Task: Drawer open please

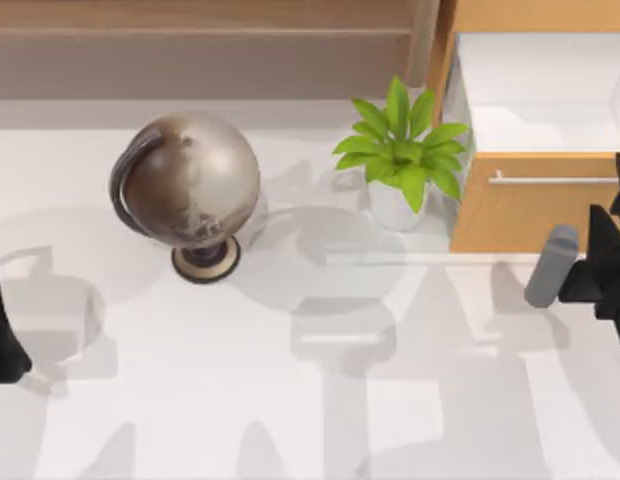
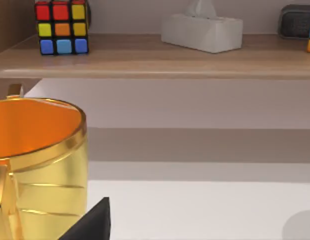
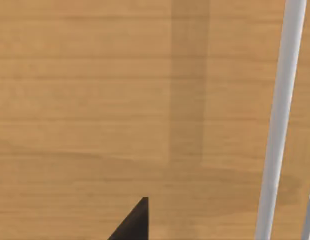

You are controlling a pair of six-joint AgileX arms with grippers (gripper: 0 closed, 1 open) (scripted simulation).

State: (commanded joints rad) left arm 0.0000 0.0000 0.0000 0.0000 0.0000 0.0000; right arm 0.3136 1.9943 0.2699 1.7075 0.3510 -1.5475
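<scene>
A: Where is the drawer (image 1: 535, 210) being seen?

B: At the worktop's (image 1: 320, 400) far right corner. It is being shown pulled out, with its white inside exposed and its silver bar handle (image 1: 555, 180) running across the orange-brown front. In the right wrist view the front (image 3: 120, 100) is being viewed close up, with the handle (image 3: 280, 120) crossing it.

A: And the right tool?

B: The right tool (image 1: 608, 262) is being held at the right edge, just in front of the drawer front and below the handle. Whether its fingers are apart or together cannot be told.

A: The left one?

B: The left tool (image 1: 2, 335) is being kept parked at the left edge; its state cannot be told either. A golden cup (image 2: 40, 165) with an orange inside is being seen close by in the left wrist view.

A: What else is being carried?

B: A globe (image 1: 190, 190) is standing left of centre, and a potted plant (image 1: 402, 155) just beside the drawer's left side. On the ledge (image 2: 155, 57), a colour cube (image 2: 61, 26) and a tissue box (image 2: 202, 31) are resting.
</scene>
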